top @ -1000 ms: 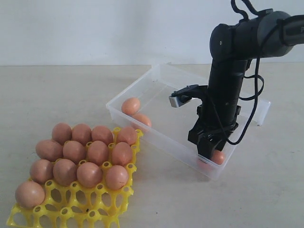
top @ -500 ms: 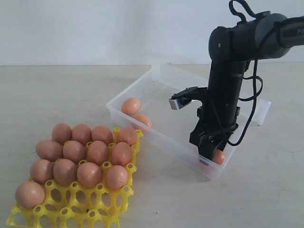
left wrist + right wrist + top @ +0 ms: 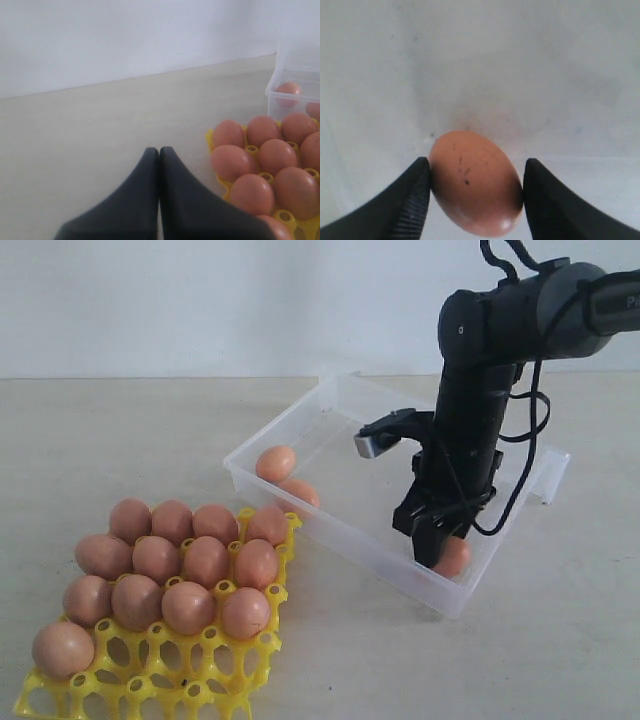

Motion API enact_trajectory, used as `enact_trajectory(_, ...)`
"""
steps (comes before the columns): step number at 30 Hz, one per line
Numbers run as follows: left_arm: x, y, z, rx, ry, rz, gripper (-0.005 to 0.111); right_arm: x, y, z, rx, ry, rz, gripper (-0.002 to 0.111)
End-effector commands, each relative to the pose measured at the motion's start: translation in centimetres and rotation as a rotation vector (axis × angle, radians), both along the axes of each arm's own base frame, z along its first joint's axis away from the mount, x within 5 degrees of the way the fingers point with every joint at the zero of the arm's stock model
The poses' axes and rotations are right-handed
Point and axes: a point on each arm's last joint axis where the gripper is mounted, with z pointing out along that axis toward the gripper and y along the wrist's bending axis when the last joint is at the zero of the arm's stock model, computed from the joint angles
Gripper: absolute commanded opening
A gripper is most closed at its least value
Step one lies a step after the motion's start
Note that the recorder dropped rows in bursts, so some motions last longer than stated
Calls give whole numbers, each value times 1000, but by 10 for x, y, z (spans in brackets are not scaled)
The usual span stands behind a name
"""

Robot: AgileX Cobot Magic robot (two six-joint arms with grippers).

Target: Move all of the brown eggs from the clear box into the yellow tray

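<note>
Brown egg [image 3: 475, 185] gripped by right gripper [image 3: 477, 162] in clear box [image 3: 345, 540] | left gripper [image 3: 159, 150] closed | arm lettering [image 3: 628, 302] cut off

Ext cam's looking slightly down at tray [image 3: 150, 680] & box [image 3: 340, 535]; L wrist cam's sharing both, low; R wrist cam's hugging one egg [image 3: 475, 182].

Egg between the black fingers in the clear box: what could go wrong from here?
The egg sits only between the end effector tips; smooth shell, so it might slip and crack. It is low beside the box's near wall and could clip it going out. In the tray, the free cups border seated eggs, so a bump is possible.
</note>
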Motion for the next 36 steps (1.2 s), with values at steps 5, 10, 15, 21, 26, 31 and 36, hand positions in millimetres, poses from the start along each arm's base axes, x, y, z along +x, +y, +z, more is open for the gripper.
enact_trajectory(5, 0, 0, -1, 0, 0, -8, -4, 20, 1, 15, 50, -257, -93, 0)
enact_trajectory(10, 0, 0, -1, 0, 0, -8, -4, 24, 4, 16, 82, -294, -124, 0)
enact_trajectory(15, 0, 0, -1, 0, 0, -8, -4, 25, 0, 16, 41, -312, -92, 0)
enact_trajectory(21, 0, 0, -1, 0, 0, -8, -4, 16, -4, 14, -5, -216, -81, 56)
enact_trajectory(26, 0, 0, -1, 0, 0, -8, -4, 14, -4, 14, -17, -186, -169, 61)
enact_trajectory(31, 0, 0, -1, 0, 0, -8, -4, 19, -7, 14, -40, -239, -283, 61)
enact_trajectory(36, 0, 0, -1, 0, 0, -8, -4, 19, -7, 14, -45, -230, -307, 61)
